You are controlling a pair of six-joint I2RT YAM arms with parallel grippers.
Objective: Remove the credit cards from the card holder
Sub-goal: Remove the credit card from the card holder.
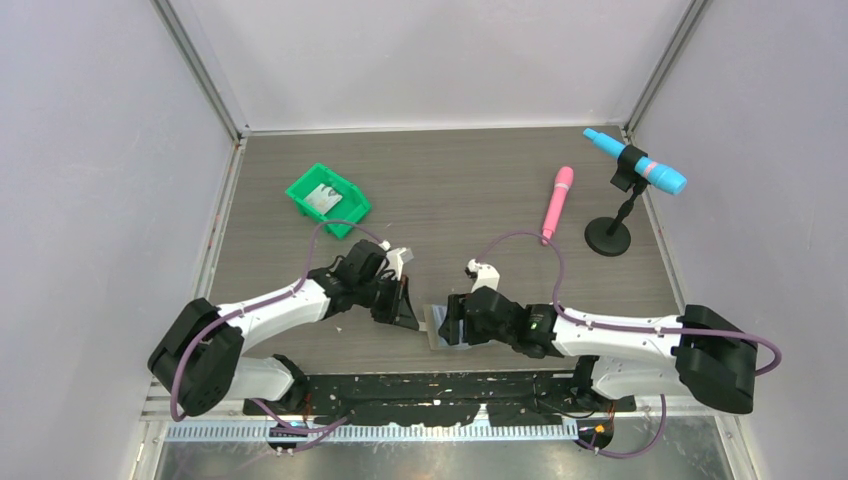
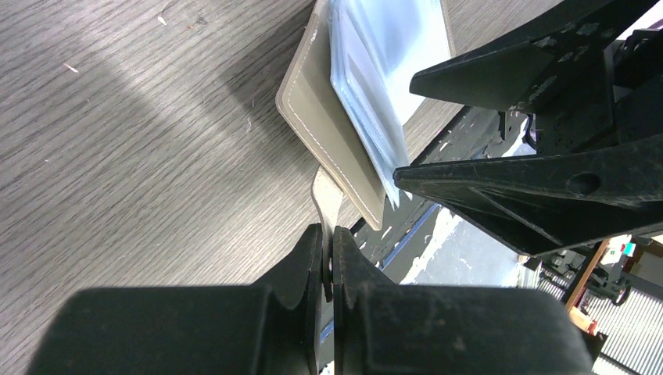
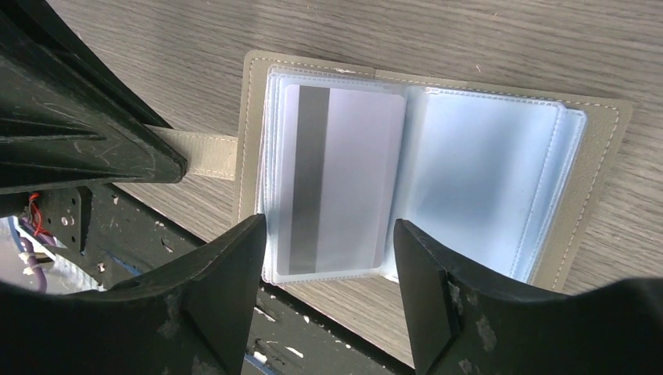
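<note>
Left gripper [image 2: 328,238]: clenched on the tab [image 2: 327,199] of the card holder [image 3: 602,156].
Card holder: open, lower centre overhead, at the table [image 1: 450,180] near edge.
Credit card [image 3: 344,180]: in its left sleeve, stripe showing.
Right gripper [image 3: 328,226]: fingers spread, straddling that card.

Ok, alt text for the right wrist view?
Open card holder lying on the table, a dark-striped credit card in one clear sleeve. The right gripper hovers open over the card's near edge; the left gripper pinches the holder's tab.
</note>
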